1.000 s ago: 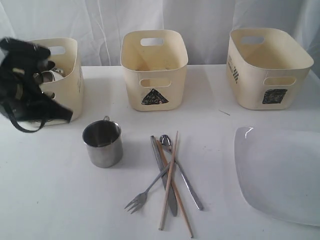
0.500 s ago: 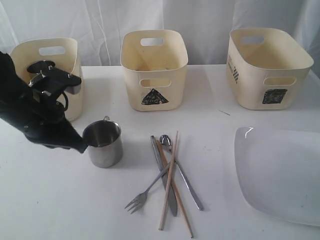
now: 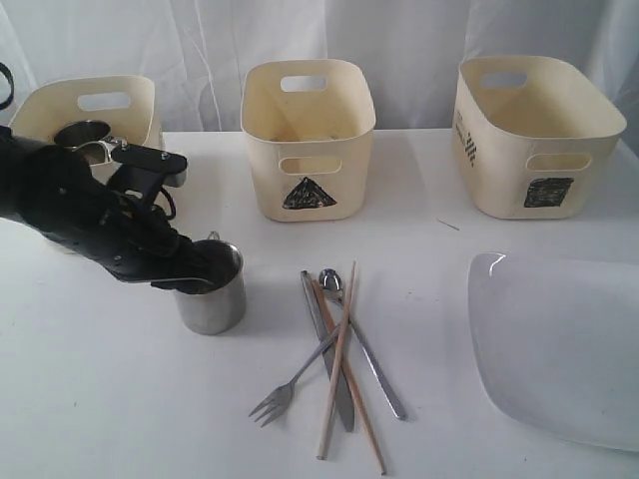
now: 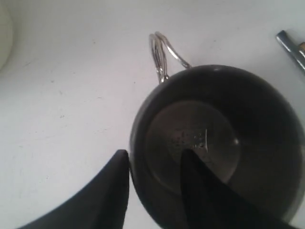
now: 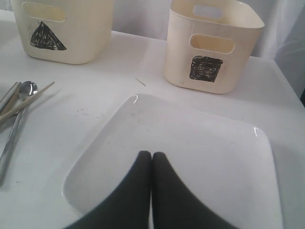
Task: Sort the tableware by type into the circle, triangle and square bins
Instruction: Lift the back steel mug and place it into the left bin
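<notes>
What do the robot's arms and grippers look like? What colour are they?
The left arm is black and chunky, with a bar on top that has a silvery edge, and a thin black cable looping beside it. I can't see any markings. The left gripper and right gripper each have two smooth black fingers that curve and narrow to rounded tips. The right arm is out of view.

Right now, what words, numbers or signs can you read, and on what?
No readable words or numbers.
Scribbled triangle: front of middle bin.
Scribbled square: front of right bin.
Marks on right bin's side: too blurred.
Stamp inside mug: too blurred.
</notes>
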